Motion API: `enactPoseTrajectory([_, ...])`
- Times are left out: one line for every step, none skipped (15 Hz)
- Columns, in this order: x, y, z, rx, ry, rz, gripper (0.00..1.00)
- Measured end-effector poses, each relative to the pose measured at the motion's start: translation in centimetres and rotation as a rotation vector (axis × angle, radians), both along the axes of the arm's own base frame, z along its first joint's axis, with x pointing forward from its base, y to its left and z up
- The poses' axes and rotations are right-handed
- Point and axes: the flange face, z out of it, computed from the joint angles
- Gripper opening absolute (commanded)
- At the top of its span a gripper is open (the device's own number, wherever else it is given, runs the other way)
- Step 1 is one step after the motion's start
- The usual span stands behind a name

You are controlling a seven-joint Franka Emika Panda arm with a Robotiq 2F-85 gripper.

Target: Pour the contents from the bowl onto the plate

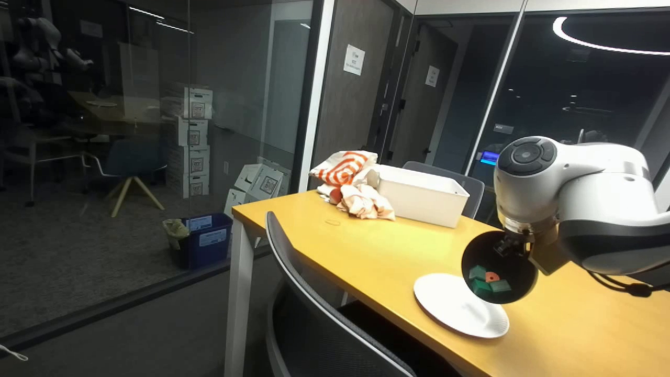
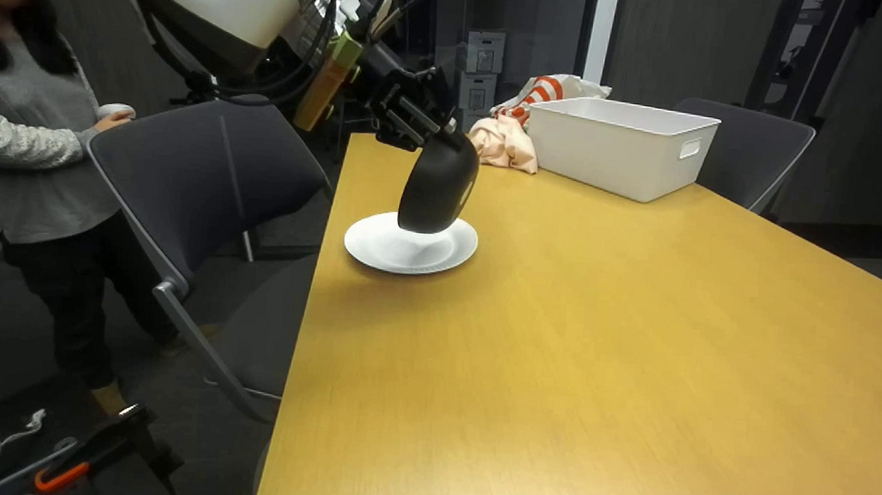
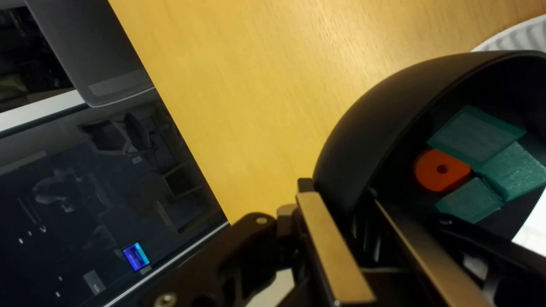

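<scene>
- Wrist view, and what a hold: my claw (image 3: pixel 339 196) has the black bowl (image 3: pixel 396 123) pinched by its rim, one finger outside the wall, its mate inside.
- Out ahead of my claw, in the bowl, sit three green pieces (image 3: pixel 477 132) and an orange piece (image 3: pixel 431 172), bunched together, none spilled that I can see.
- Look at that tilt! In both exterior views the bowl hangs steeply on edge below my claw, its mouth facing more sideways than down, and the load lies in the low part, away from my fingers.
- Here's the relation that decides it: the white plate (image 2: pixel 410 252) lies on the table (image 2: pixel 595 364) below my claw, lower than the bowl's bottom lip and reaching out on the mouth side. Whether lip and plate touch, I cannot tell.
- So I judge we're mid-pour, with nothing delivered yet. The move it calls for is a further roll of my wrist, turning that mouth down towards the plate.
- Danger, as I read it: everything could slide at once and skip past the plate's edge, or the round bowl could pivot in my pinch.
</scene>
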Motion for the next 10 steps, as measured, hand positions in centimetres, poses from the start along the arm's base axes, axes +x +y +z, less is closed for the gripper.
enactPoseTrajectory([0.0, 0.3, -0.2, -0.015, -0.027, 0.011, 0.10])
enactPoseTrajectory([0.1, 0.7, -0.4, -0.030, -0.059, 0.022, 0.10])
enactPoseTrajectory([0.1, 1.0, -0.5, -0.049, -0.091, 0.030, 0.10])
enactPoseTrajectory([0.1, 1.3, -0.6, -0.067, -0.118, 0.034, 0.10])
enactPoseTrajectory([0.0, 1.5, -0.7, -0.084, -0.141, 0.034, 0.10])
enactPoseTrajectory([0.0, 1.6, -0.9, -0.100, -0.159, 0.032, 0.10])
enactPoseTrajectory([0.0, 1.7, -1.1, -0.112, -0.174, 0.027, 0.10])
enactPoseTrajectory([-0.1, 1.8, -1.2, -0.125, -0.190, 0.022, 0.10])
enactPoseTrajectory([-0.1, 1.8, -1.4, -0.137, -0.206, 0.017, 0.10])
enactPoseTrajectory([-0.1, 1.7, -1.5, -0.154, -0.224, 0.011, 0.10])
